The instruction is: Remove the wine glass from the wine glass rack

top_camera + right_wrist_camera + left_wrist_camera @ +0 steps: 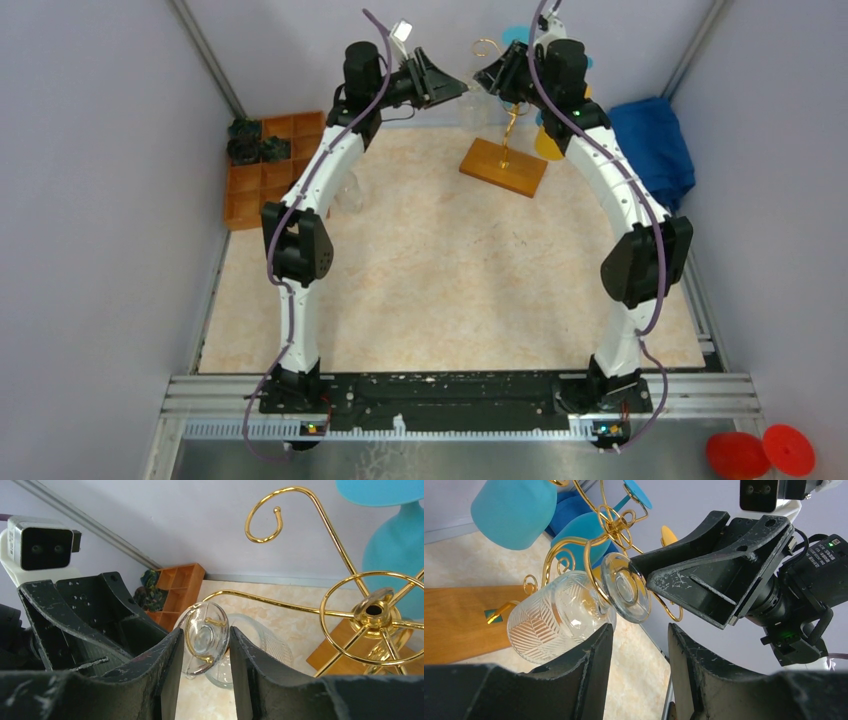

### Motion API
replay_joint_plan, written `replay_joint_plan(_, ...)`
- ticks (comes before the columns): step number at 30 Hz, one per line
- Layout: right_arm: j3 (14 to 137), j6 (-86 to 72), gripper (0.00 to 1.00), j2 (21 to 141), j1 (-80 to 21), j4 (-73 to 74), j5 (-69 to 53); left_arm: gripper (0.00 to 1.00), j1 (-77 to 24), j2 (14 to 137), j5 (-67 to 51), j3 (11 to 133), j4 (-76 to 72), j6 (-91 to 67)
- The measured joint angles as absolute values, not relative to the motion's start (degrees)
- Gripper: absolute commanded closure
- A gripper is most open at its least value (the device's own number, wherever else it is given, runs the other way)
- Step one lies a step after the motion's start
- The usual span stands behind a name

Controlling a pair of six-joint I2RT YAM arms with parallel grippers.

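Marbled tabletop (450, 280): orange tray (245, 195) holds dark items (255, 143); wine glass (559, 617) on rack (616, 525).

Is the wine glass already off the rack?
No, the wine glass hangs by its foot from a gold arm of the rack.

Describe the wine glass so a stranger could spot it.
Find the gold wire rack on its wooden base, far across the table. The wine glass hangs by its foot from one curled arm: clear, leaf-patterned, unlike the opaque blue glasses beside it.
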State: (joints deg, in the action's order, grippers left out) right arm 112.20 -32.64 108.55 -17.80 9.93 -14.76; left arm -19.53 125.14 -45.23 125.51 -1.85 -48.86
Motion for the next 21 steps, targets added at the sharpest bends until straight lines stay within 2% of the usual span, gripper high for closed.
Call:
replay_joint_plan(5, 113.84, -33.23, 0.63, 109.67, -17.45, 10.9, -15.44, 0.49, -19.53, 125.14, -45.25, 125.36, -2.63, -49.3)
replay_joint_plan(21, 113.6, -34.65, 0.89, 109.67, -16.4, 11.7, -17.15, 0.51, -19.53, 125.14, -45.25, 123.04, -4.32, -50.13)
